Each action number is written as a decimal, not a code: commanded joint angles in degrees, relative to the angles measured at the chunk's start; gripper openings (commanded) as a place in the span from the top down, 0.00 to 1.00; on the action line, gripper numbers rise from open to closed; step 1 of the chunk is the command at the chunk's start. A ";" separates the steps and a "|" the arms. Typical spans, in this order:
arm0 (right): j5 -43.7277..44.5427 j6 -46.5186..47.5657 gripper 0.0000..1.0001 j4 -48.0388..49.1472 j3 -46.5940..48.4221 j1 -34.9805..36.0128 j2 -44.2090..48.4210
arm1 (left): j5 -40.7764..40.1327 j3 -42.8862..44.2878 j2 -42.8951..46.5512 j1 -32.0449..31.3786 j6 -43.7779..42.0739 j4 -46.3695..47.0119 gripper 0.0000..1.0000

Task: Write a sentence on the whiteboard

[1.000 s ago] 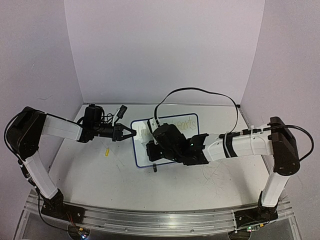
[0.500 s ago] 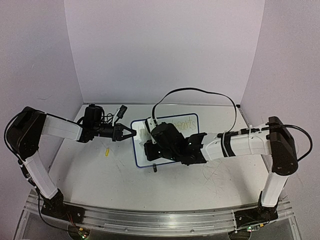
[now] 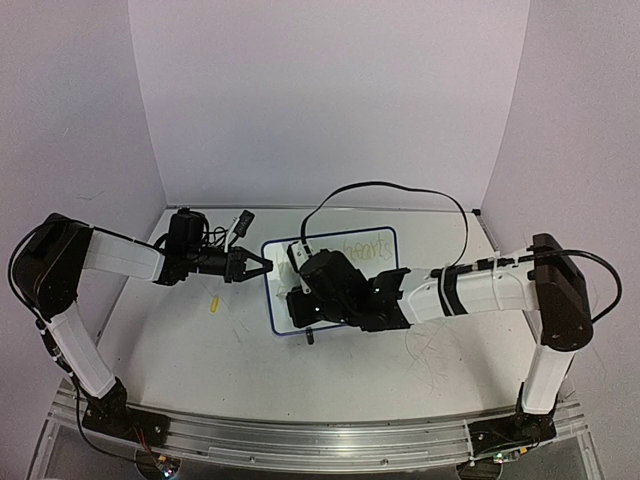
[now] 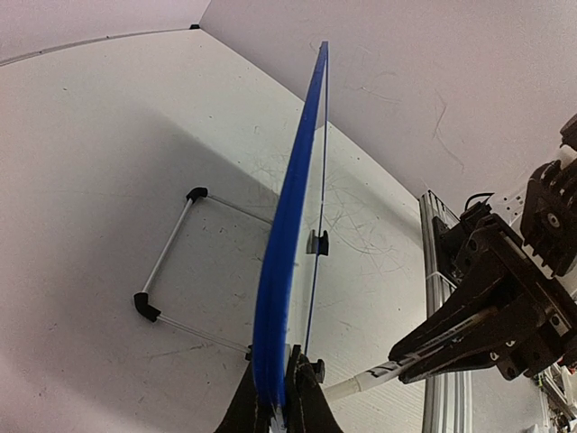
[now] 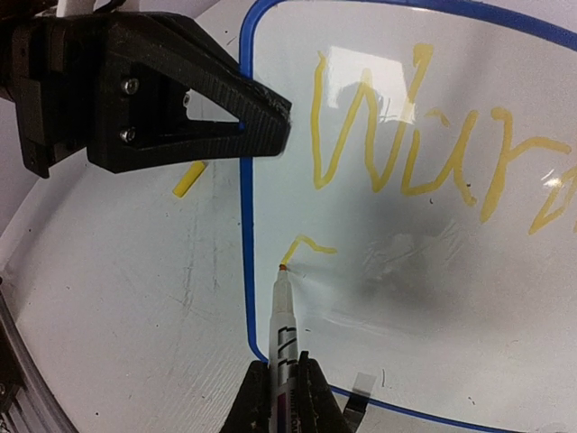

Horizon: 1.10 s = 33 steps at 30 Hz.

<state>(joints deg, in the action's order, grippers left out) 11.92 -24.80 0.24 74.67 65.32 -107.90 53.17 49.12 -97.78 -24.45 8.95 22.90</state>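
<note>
The whiteboard [image 3: 385, 243], white with a blue frame, stands tilted at the table's middle. My left gripper [image 3: 262, 264] is shut on its left edge [image 4: 287, 244], and the fingers [image 5: 261, 117] show in the right wrist view. My right gripper [image 5: 284, 383] is shut on a white marker [image 5: 282, 316]. The marker's tip rests on the board [image 5: 433, 289] near its lower left corner, at the end of a short yellow stroke [image 5: 311, 244]. Above it runs a line of the yellow sentence [image 5: 415, 144]. In the top view my right gripper [image 3: 300, 300] covers the board's lower part.
A small yellow cap [image 3: 214, 304] lies on the table left of the board. A wire stand [image 4: 171, 262] props the board from behind, and a black foot [image 3: 310, 338] shows at its front. Grey scribbles [image 3: 430, 345] mark the tabletop. A metal rail [image 3: 300, 440] runs along the near edge.
My right gripper and the marker have shifted a little to the left across the board. The left gripper and the board have stayed put.
</note>
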 commanded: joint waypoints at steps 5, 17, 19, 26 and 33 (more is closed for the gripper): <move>2.76 -2.54 1.00 -2.84 0.55 -0.15 -0.03 | -8.87 -0.04 -1.48 -0.25 -3.68 -2.15 1.00; 6.73 -2.02 1.00 -0.80 -3.43 -0.02 6.32 | -8.93 -0.11 -1.43 -0.30 -3.75 -2.22 1.00; 6.90 -2.21 1.00 -0.78 -3.93 -0.09 7.08 | -8.96 -0.02 -1.38 -0.25 -3.76 -2.23 1.00; 5.87 -1.58 1.00 2.65 -4.23 -0.38 6.45 | -8.76 0.21 -1.48 -0.25 -3.76 -2.24 1.00; 6.89 -2.07 1.00 2.33 -2.94 -0.99 5.03 | -8.69 0.05 -0.97 -0.25 -3.68 -2.33 1.00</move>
<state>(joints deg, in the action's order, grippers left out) 17.07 -26.83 0.79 70.32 64.89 -102.41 53.17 49.12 -97.78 -24.45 8.95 22.90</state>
